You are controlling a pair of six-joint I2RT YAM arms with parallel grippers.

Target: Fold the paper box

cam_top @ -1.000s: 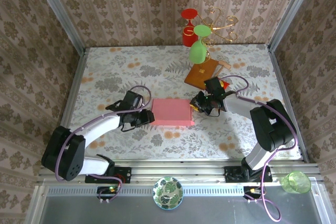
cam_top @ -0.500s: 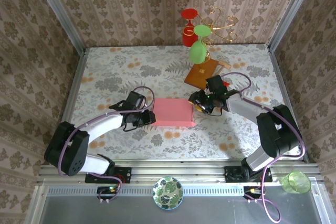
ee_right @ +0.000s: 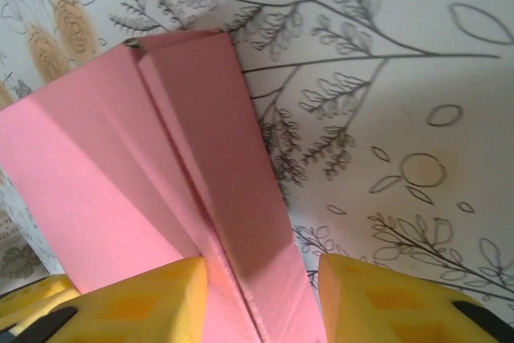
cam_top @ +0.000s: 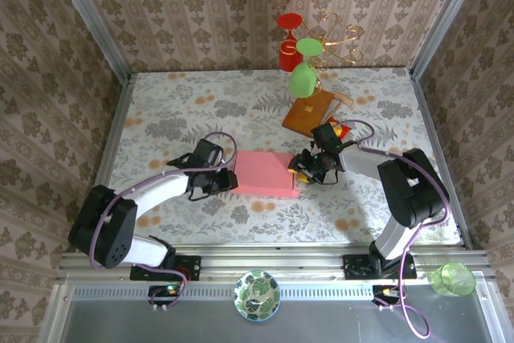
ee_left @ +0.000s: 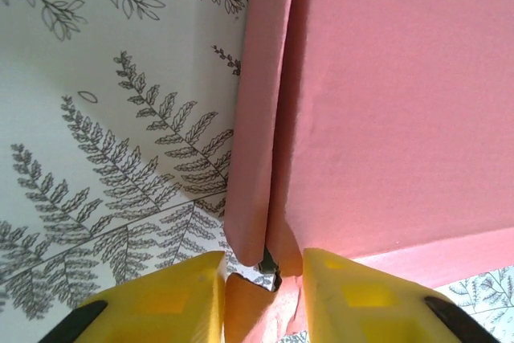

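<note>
The pink paper box (cam_top: pixel 263 173) lies as a shallow closed rectangle on the floral table between the two arms. My left gripper (cam_top: pixel 228 179) is at its left end. In the left wrist view the box's doubled side wall (ee_left: pixel 265 158) runs down into the narrow gap between the yellow fingers (ee_left: pixel 169 299), which are part open around it. My right gripper (cam_top: pixel 302 168) is at the box's right end. In the right wrist view its fingers (ee_right: pixel 377 299) straddle the pink side flap (ee_right: pixel 233 198), open, with bare table showing beside the right finger.
A brown board (cam_top: pixel 309 112) and a small red-yellow packet (cam_top: pixel 344 129) lie just behind the right gripper. Farther back stand a red cup (cam_top: pixel 287 55), green glasses (cam_top: pixel 303 78) and a gold wire stand (cam_top: pixel 339 38). A patterned bowl (cam_top: pixel 257 295) and a green cup (cam_top: pixel 451 279) sit off the near edge.
The right gripper has come nearer onto the box's right end. The left gripper pushed slightly right against the left end, then held.
</note>
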